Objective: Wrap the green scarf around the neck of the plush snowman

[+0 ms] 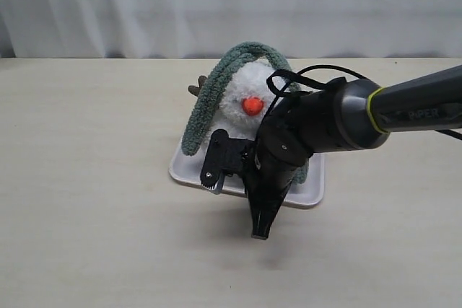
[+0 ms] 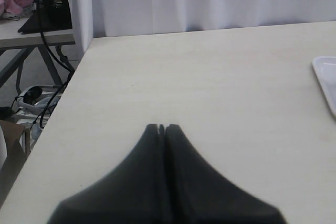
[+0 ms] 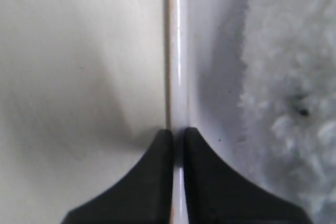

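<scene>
The plush snowman (image 1: 244, 84) stands on a white tray (image 1: 189, 171), its orange nose facing the camera. The green scarf (image 1: 209, 95) arches over its head; one end hangs down the left side to the tray, and the other disappears behind my right arm. That arm also hides the neck and body. My right gripper (image 1: 258, 232) points down in front of the tray's near edge. In the right wrist view this gripper (image 3: 178, 132) is shut to a thin slit, in line with the tray rim (image 3: 176, 51) and beside the snowman's white fluff (image 3: 294, 77). My left gripper (image 2: 163, 127) is shut over bare table.
A tray corner (image 2: 326, 80) shows at the side of the left wrist view. The table's edge (image 2: 58, 114) drops off to a floor with cables and another table. A white curtain (image 1: 231, 5) hangs behind. A black cable (image 1: 303, 77) loops off my right arm.
</scene>
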You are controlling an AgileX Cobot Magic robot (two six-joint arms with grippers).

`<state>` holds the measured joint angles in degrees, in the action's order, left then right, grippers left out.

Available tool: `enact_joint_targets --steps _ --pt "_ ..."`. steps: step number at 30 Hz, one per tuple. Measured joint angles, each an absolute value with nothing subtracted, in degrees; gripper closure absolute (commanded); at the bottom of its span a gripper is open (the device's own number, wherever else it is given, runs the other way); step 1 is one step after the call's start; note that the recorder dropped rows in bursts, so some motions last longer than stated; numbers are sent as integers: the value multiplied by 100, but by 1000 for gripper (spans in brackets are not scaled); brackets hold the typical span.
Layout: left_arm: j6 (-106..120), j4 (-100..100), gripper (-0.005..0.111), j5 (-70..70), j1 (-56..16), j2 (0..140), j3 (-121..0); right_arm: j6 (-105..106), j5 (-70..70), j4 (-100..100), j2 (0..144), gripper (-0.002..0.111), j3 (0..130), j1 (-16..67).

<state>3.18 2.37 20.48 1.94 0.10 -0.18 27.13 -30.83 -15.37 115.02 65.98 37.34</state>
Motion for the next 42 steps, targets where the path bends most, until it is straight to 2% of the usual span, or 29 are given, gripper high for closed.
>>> enact_joint_targets --steps 18,22,26,42 --pt "318 237 107 2048 194 10 -18 3425 -3937 -395 11317 103 6531 3734" --pt "318 237 107 2048 194 10 -18 3571 -4075 -43 11317 95 6531 3734" --pt "318 237 107 2048 194 10 -18 3600 -4096 0 11233 79 6522 3734" --pt "318 237 107 2048 194 10 -18 3504 -4550 781 9259 78 6522 3734"
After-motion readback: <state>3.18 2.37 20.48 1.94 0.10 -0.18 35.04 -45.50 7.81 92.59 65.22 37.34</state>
